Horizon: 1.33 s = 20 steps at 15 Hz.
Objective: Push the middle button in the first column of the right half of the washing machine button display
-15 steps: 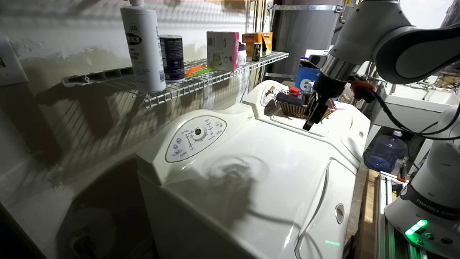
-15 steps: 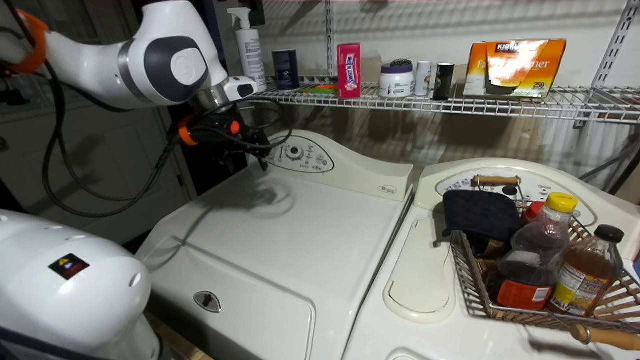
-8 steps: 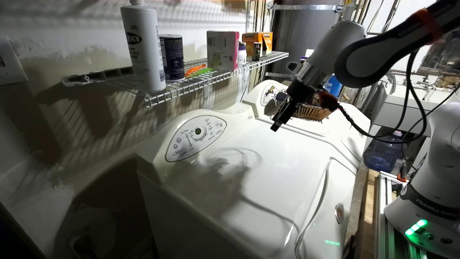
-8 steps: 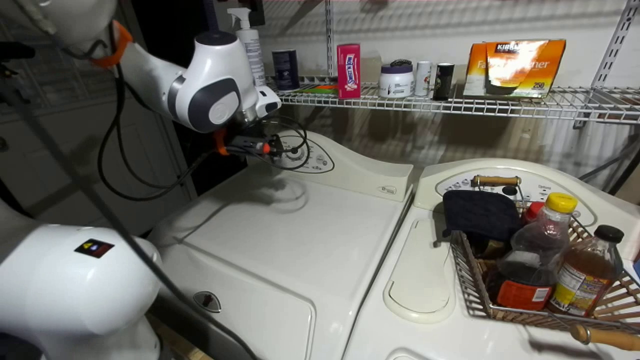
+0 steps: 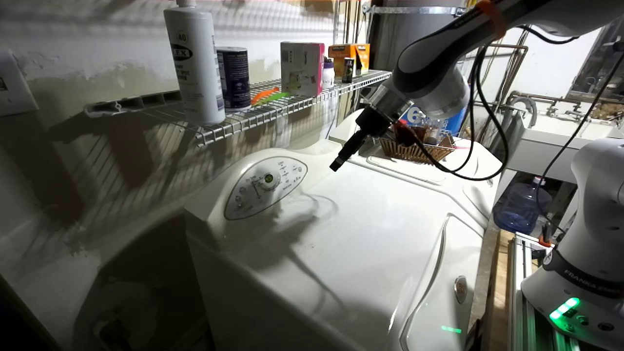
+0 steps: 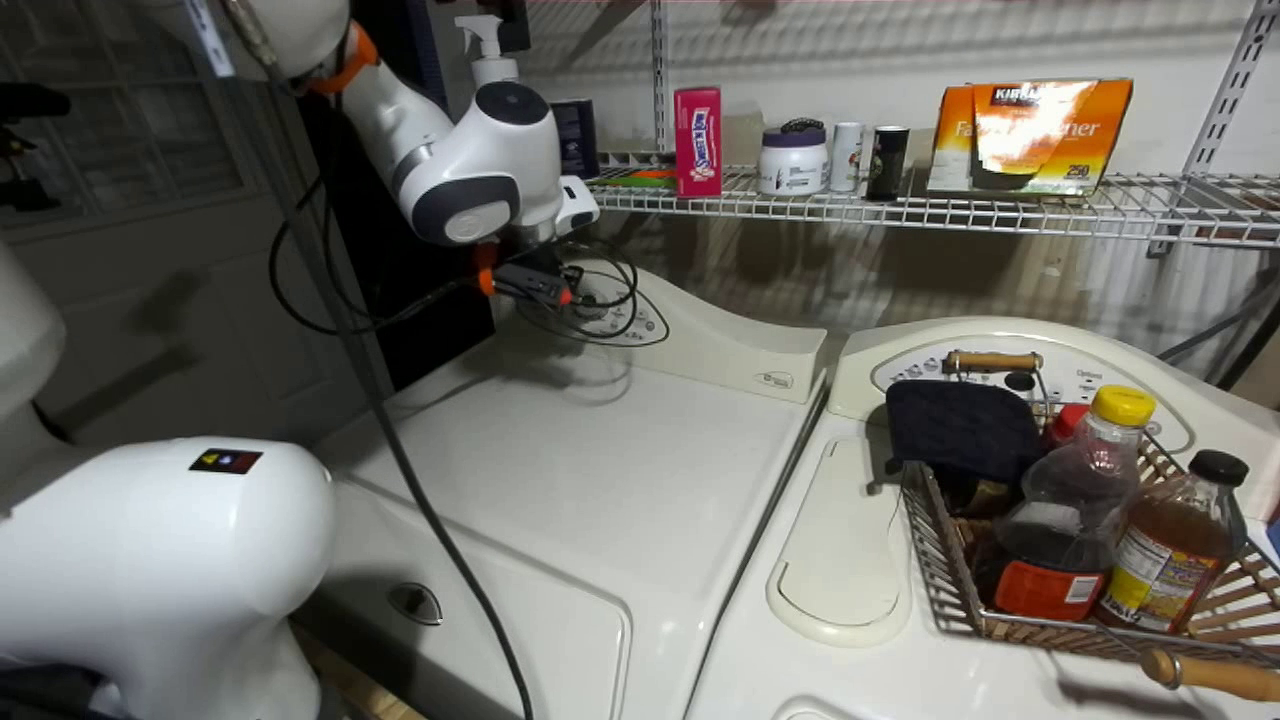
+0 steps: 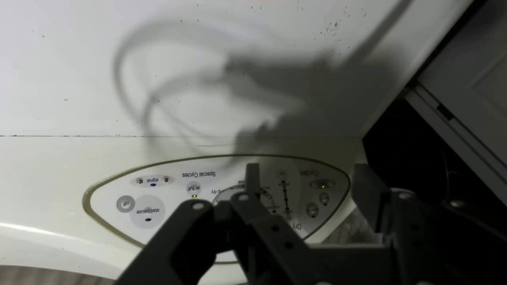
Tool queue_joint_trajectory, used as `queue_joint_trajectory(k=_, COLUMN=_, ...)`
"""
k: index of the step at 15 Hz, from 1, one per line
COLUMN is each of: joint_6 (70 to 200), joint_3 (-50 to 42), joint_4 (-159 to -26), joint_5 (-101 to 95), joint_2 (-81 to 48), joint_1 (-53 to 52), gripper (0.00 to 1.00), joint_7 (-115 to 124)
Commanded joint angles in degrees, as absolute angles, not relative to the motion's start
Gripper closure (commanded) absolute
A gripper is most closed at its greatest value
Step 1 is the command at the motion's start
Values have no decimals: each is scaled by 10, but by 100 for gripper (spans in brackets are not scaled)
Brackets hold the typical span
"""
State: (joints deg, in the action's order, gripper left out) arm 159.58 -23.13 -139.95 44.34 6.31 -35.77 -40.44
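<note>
The white dryer (image 5: 380, 219) shows its broad top in both exterior views (image 6: 590, 470). Its oval button display (image 5: 253, 195) sits on the raised rear panel and is partly behind my arm in an exterior view (image 6: 645, 325). In the wrist view the display (image 7: 174, 170) appears upside down. The air fluff button (image 7: 193, 188) shows under the Special Cycles label; other buttons of that column are hidden by my finger linkage. My gripper (image 7: 308, 170) is open and empty, fingers apart. Its tip (image 5: 335, 165) hangs above the machine top, short of the display, touching nothing visible.
A wire shelf (image 5: 292, 100) with a spray bottle (image 5: 195, 68) and boxes runs above the display. A second white appliance (image 6: 840, 540) stands beside the machine, bearing a basket (image 6: 930, 540) of bottles. My arm's cable (image 6: 455, 540) hangs in loops.
My arm and gripper have moved over the machine top toward the button display, and their shadow has shifted with them. The machine and shelf items have not moved.
</note>
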Motion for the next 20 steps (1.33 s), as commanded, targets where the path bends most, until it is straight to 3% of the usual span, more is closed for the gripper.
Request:
queue_joint_trajectory(k=1, joint_6=1563, joint_3=-261, joint_4=-1316, joint_5=570, joint_2=-9, joint_1=-366, gripper=66, joint_7=-498)
queue_joint_trajectory(k=6, joint_6=1520, joint_3=-259, joint_4=-1239, joint_5=739, joint_2=-91, joint_1=-343, gripper=99, joint_7=-617)
queue_joint_trajectory(k=20, joint_6=1511, joint_3=-250, joint_4=-1116, joint_5=873, joint_2=-265, joint_1=-305, gripper=100, joint_7=-657)
